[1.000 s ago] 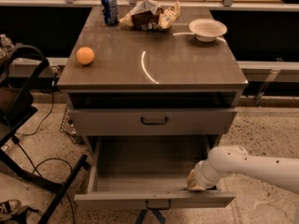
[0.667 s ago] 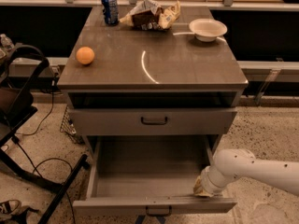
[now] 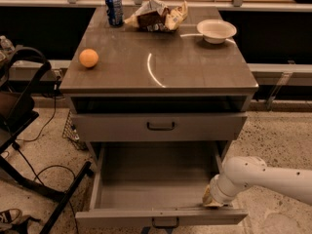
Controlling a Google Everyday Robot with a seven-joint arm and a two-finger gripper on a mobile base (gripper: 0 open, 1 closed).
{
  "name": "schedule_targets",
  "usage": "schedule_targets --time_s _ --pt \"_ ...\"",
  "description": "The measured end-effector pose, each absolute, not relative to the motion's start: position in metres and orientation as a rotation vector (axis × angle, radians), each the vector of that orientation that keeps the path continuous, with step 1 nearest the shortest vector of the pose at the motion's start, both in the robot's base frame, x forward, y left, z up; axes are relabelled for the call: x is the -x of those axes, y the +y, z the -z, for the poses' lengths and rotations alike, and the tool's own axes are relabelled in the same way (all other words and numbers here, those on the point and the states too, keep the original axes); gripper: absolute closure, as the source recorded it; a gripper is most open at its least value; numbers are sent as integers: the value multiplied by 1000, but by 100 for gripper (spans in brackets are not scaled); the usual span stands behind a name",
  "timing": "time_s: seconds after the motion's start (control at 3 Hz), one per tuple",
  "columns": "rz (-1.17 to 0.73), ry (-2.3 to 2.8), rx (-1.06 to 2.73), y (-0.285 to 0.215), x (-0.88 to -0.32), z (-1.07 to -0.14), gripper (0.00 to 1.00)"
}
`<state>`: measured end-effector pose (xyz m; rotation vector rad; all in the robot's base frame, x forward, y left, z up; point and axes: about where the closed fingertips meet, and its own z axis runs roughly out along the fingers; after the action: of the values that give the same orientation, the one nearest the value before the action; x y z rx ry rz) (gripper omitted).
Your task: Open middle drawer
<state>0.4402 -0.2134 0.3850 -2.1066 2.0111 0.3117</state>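
The middle drawer is pulled far out below the closed upper drawer. Its long plain grey inside is bare, and its low front with a small dark loop handle sits at the bottom edge of the view. My gripper, at the end of the white arm that comes in from the right, rests inside the drawer at its front right corner, against the front panel.
On the cabinet top lie an orange, a blue can, a snack bag and a white bowl. A dark chair frame and cables stand on the floor at the left.
The middle drawer has slid further out toward the camera. My gripper moved with it, forward along the drawer's right front corner.
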Motion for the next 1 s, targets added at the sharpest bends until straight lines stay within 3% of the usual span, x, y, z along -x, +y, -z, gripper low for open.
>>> schedule_targets --time_s 0.33,1.0 --pt "-317 2011 2108 -213 -439 -384 43" --pt "-326 2011 2111 -211 -436 -381 0"
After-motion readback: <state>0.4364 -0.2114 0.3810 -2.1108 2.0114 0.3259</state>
